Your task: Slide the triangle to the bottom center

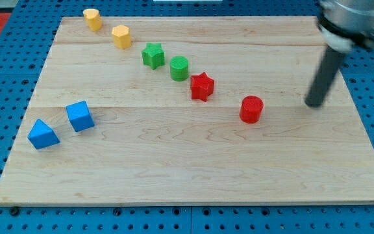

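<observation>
The blue triangle (pixel 42 134) lies near the board's left edge, toward the view's bottom left. A blue cube (pixel 80 116) sits just to its upper right. My tip (pixel 315 104) is far off at the view's right, to the right of the red cylinder (pixel 251 108), touching no block. The whole width of the board lies between my tip and the triangle.
A diagonal row runs from the top left toward the middle: two yellow blocks (pixel 92 19) (pixel 121 36), a green star (pixel 152 55), a green cylinder (pixel 179 67), a red star (pixel 201 85). The wooden board (pixel 187 169) rests on a blue pegboard.
</observation>
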